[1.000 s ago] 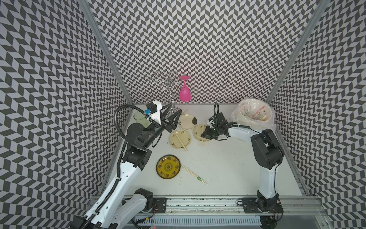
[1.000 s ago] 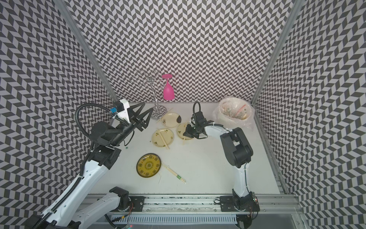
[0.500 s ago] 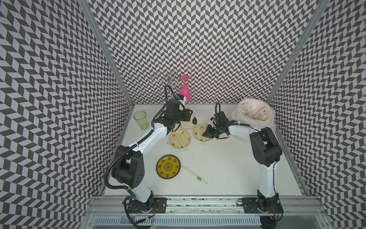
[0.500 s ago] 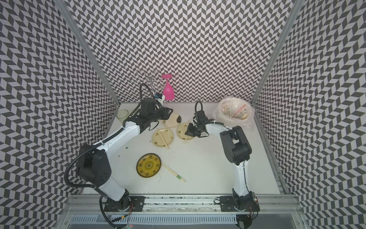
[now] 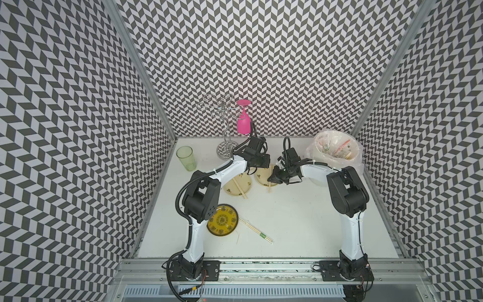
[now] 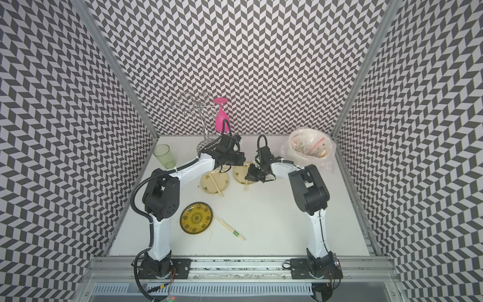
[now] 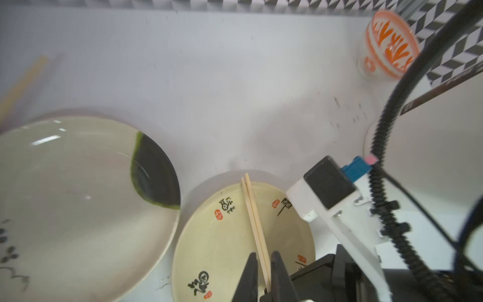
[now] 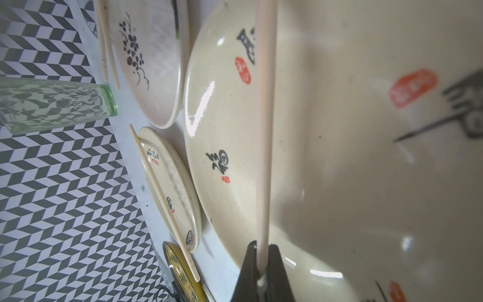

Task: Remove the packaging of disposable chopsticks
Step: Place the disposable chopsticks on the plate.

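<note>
A pale pair of disposable chopsticks (image 7: 252,209) lies across a cream calligraphy plate (image 5: 261,177). My right gripper (image 8: 262,245) is shut on one end of the pair, low over the plate (image 8: 339,130). My left gripper (image 7: 262,255) is above the same pair, not yet holding it. I cannot make out any clear packaging on this pair. In both top views the two grippers meet over that plate, left (image 5: 268,165) and right (image 5: 272,180). Another pair, in packaging with a green band (image 5: 257,231), lies on the table by a yellow plate (image 5: 222,219). A bare pair (image 5: 240,187) rests on a neighbouring cream plate.
A green glass (image 5: 186,158) stands at the back left. At the back are a wire rack (image 5: 224,130) with a hanging pink glass (image 5: 243,123) and a bag-lined bowl of scraps (image 5: 337,149). An orange-printed glass (image 7: 386,44) stands by the wall.
My left arm has swung in from the left side to the calligraphy plate, and its jaws are still above the chopsticks. The right gripper has kept its hold in place.
</note>
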